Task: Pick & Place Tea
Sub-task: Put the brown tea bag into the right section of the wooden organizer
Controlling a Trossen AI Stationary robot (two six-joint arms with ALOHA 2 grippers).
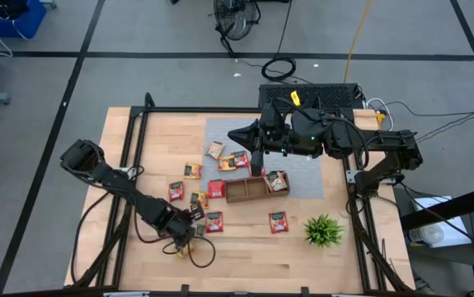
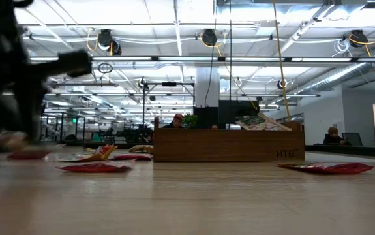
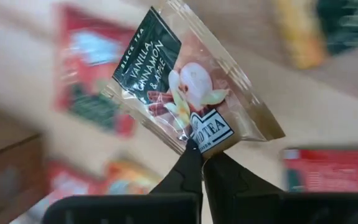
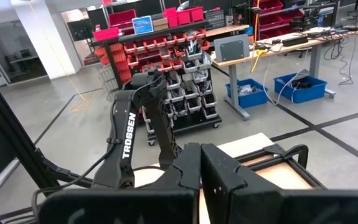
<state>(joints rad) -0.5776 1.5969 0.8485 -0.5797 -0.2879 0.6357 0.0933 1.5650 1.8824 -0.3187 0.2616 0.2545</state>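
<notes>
The tea sachet reads "BLACK TEA, VANILLA, CINNAMON & APPLE", the wooden tray carries "HTB", and the far arm says "TROSSEN".

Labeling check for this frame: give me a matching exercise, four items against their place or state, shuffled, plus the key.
Items:
1. left end effector
2. right end effector
3. wooden tray
4. green plant

Places or states:
A. near the table's front right corner
B. shut on a tea sachet labelled vanilla, cinnamon and apple
C. mid-table, one sachet in its right end compartment
D. shut on nothing, raised over the back of the table

Pairs: 1-B, 2-D, 3-C, 4-A
</notes>
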